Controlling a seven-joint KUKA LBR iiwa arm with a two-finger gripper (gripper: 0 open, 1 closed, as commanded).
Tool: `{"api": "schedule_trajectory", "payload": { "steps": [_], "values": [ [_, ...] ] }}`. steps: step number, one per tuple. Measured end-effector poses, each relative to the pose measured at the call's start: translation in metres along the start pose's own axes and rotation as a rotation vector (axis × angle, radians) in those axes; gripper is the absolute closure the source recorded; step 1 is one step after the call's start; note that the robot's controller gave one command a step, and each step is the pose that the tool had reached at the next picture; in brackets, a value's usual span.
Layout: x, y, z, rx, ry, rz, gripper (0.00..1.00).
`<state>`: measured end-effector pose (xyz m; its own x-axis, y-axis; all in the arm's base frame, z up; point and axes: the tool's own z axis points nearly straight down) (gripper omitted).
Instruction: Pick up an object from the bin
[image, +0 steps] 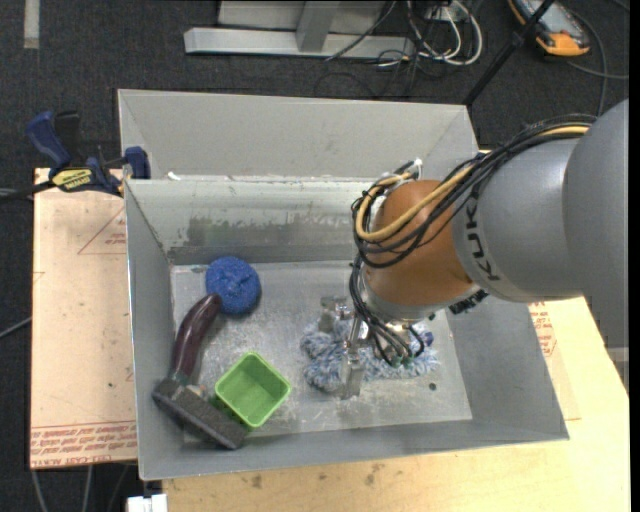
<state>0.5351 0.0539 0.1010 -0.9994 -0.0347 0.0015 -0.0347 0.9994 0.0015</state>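
Observation:
My gripper reaches down into the middle of the bin, its metal fingers resting on a crumpled blue-and-white cloth. The cloth lies bunched on the bin floor under and around the fingertips, partly hidden by the orange wrist cover. A finger stands upright against the cloth's middle-left part. Whether cloth is pinched between the fingers is not visible.
A blue ball lies at the back left. A brush with a dark purple handle and a grey block head lies along the left side. A green square cup sits next to it at the front left.

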Motion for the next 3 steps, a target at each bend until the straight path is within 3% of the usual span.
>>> {"api": "schedule_trajectory", "payload": {
  "steps": [1, 2, 3],
  "values": [
    [-0.001, -0.012, 0.031, 0.0, -0.004, 0.039, 1.0],
    [-0.001, -0.012, 0.031, 0.0, -0.004, 0.04, 1.0],
    [-0.001, -0.005, -0.106, 0.001, -0.005, -0.016, 1.0]
  ]
}}
